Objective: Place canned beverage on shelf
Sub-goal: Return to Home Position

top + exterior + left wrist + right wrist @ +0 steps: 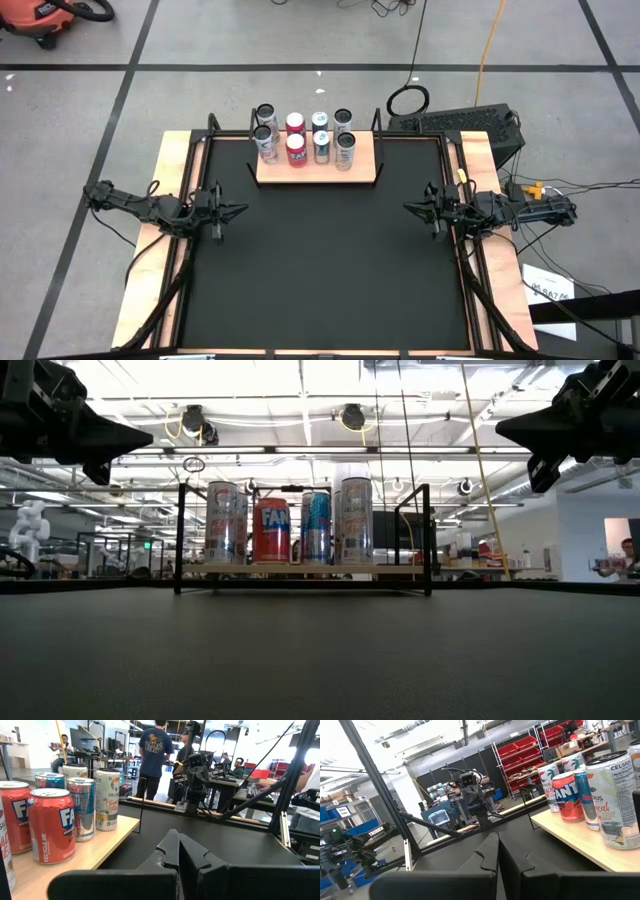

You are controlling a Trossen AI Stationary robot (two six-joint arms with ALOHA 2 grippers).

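Note:
The shelf (366, 168), a light wooden board with thin black end posts, stands at the far middle of the black mat. Several canned beverages stand upright on it in two rows, silver ones (345, 150) and red ones (297, 150); the low view shows them side by side (272, 530). My left gripper (240, 210) hovers shut over the mat's left edge, pointing level toward the right. My right gripper (408, 208) hovers shut over the mat's right edge, pointing left. Neither holds anything. The left wrist view shows the cans (51, 825) beside the shut fingers (170, 851), as does the right wrist view (615, 800).
The black mat (320, 270) covers most of the wooden table. A black box with cables (470, 125) sits past the far right corner, and a white sheet (548, 285) lies at the right. People stand in the room beyond the table (152, 755).

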